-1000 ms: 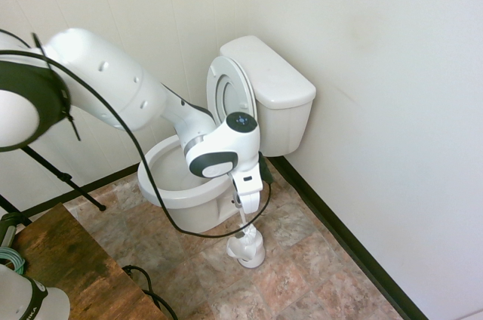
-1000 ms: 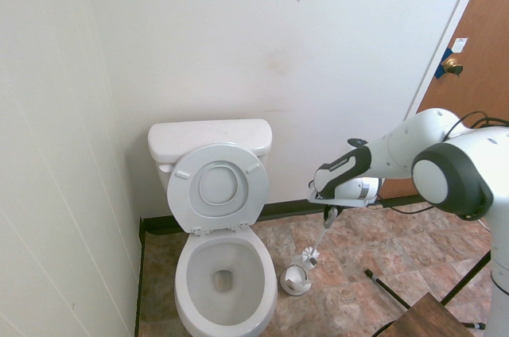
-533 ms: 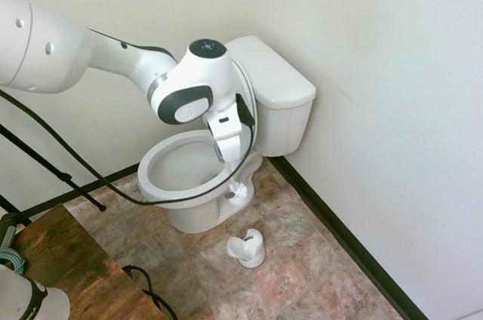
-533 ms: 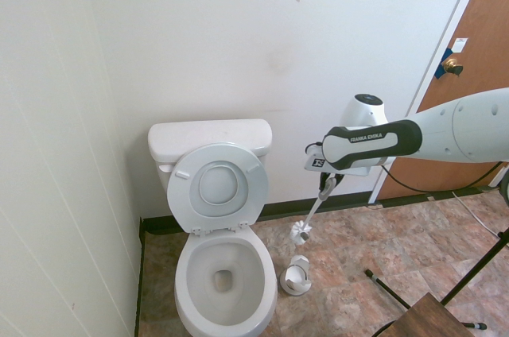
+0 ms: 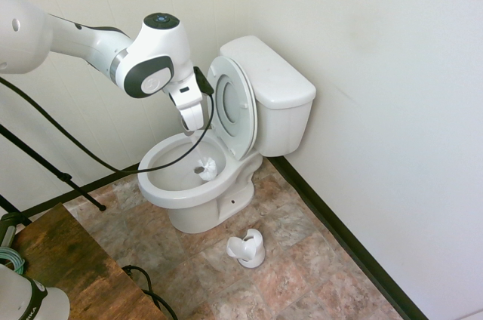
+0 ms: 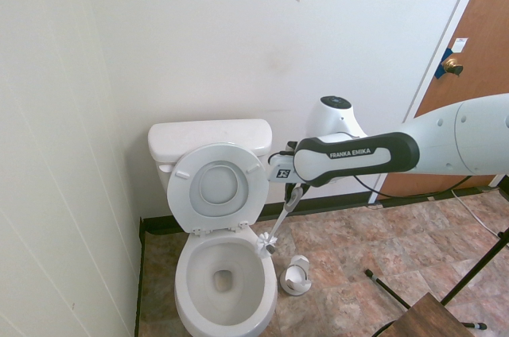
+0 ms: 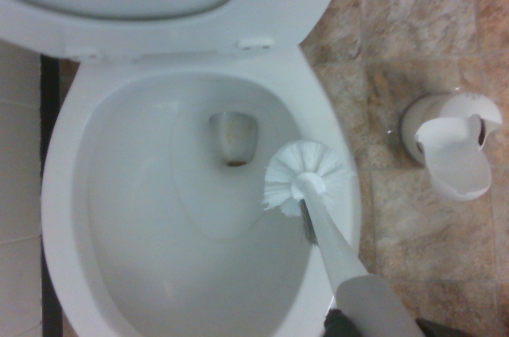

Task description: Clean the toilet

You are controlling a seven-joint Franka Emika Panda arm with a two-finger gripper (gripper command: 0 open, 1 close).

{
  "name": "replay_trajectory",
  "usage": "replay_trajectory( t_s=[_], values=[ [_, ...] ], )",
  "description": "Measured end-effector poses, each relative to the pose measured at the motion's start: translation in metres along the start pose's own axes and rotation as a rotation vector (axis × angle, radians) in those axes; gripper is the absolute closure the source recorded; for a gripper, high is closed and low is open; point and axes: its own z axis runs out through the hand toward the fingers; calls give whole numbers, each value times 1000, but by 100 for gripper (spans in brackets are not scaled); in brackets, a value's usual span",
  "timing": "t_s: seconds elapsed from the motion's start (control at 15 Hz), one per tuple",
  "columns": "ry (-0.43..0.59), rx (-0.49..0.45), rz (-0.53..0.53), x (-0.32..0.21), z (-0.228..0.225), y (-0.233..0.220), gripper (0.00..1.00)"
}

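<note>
The toilet (image 6: pixel 223 273) stands in the room's corner, tank (image 6: pixel 208 139) against the back wall, its bowl's long axis running from the tank out toward the open floor. Seat and lid (image 5: pixel 234 105) are raised, leaning back on the tank. The gripper (image 6: pixel 296 188) is clamped on the handle of a white brush (image 5: pixel 205 167), which hangs slanted, bristle head down, over the bowl's rim on the holder's side. The holder (image 5: pixel 247 248) sits on the tiled floor (image 5: pixel 302 260) just beside the toilet's base.
</note>
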Motion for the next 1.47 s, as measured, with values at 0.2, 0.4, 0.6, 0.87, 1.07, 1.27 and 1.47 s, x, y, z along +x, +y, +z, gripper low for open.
replay_trajectory(
  t_s=[0.2,0.4,0.6,0.87,1.07,1.27,1.47],
  values=[
    [-24,6,-24,-25,38,-13,100],
    [-6,48,-13,-29,90,-29,100],
    [14,48,25,-25,148,-44,100],
    [44,47,60,-24,187,-79,100],
    [58,53,71,-41,194,-107,100],
    [65,46,80,-60,207,-131,100],
    [64,50,72,-76,216,-145,100]
  ],
)
